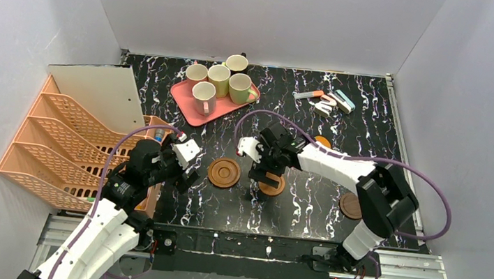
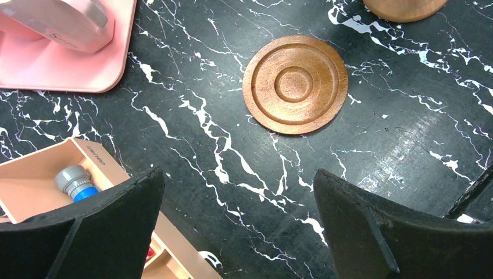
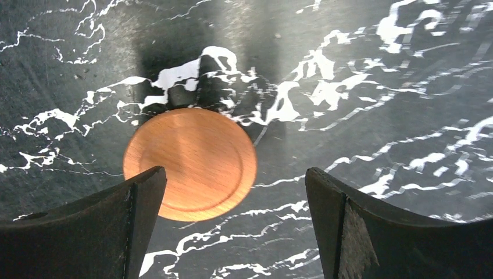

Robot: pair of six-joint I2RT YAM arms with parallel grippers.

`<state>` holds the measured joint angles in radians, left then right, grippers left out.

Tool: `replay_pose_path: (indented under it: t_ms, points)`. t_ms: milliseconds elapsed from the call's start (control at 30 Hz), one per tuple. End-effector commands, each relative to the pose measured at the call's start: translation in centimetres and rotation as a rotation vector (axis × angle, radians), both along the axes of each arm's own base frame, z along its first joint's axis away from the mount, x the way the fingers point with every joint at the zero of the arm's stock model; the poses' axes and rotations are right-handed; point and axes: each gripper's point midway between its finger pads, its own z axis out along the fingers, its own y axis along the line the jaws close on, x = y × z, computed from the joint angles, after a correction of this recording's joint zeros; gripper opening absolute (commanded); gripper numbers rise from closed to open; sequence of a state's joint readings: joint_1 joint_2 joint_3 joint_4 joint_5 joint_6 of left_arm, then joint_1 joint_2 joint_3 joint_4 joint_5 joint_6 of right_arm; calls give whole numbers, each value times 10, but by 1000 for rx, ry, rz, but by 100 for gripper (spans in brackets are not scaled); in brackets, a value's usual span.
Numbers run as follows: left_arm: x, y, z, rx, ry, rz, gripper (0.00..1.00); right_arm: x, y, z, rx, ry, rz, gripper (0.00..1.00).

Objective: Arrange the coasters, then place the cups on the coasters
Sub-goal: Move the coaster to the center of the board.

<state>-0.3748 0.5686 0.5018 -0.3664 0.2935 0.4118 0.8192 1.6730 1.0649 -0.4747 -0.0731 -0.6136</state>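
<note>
Five cups stand on the pink tray at the back. A ringed brown coaster lies mid-table, just ahead of my open left gripper, which holds nothing. My right gripper hangs open over a plain orange coaster, whose near edge is behind the left finger; nothing is gripped. A dark coaster lies at the right. Another orange coaster peeks out behind the right arm. A pink cup on the tray shows in the left wrist view.
An orange paper organizer fills the left side, with a small box holding a marker beside it. Small stationery items lie at the back right. Grey walls enclose the table on three sides.
</note>
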Motion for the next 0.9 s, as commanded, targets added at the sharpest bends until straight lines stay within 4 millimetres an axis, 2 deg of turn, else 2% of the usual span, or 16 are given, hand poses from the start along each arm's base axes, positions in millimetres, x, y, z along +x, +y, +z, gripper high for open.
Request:
replay_pose_path:
  t_ms: [0,133,233,367,500,600,767,867]
  points:
    - [0,1,-1,3,1,-5,98,19,3,44,61,-145,-18,99]
    - [0,0,-1,0,-2,-4,98,28,-10,73,100,-247,-69,99]
    - [-2,-4,-2,-2,8,-37,98,31,-21,85,150,-294,-100,99]
    - [-4,-5,-8,69,57,-106,98,27,-25,77,170,-288,-112,99]
    - [28,6,-19,168,113,-7,98,24,-23,59,148,-235,-131,99]
    - [44,-1,-23,166,161,12,98,25,-24,47,114,-219,-142,99]
    - [76,-8,-17,174,93,73,98,22,-28,30,95,-210,-145,99]
    - [83,-17,-20,208,95,73,98,23,-29,23,87,-208,-149,99]
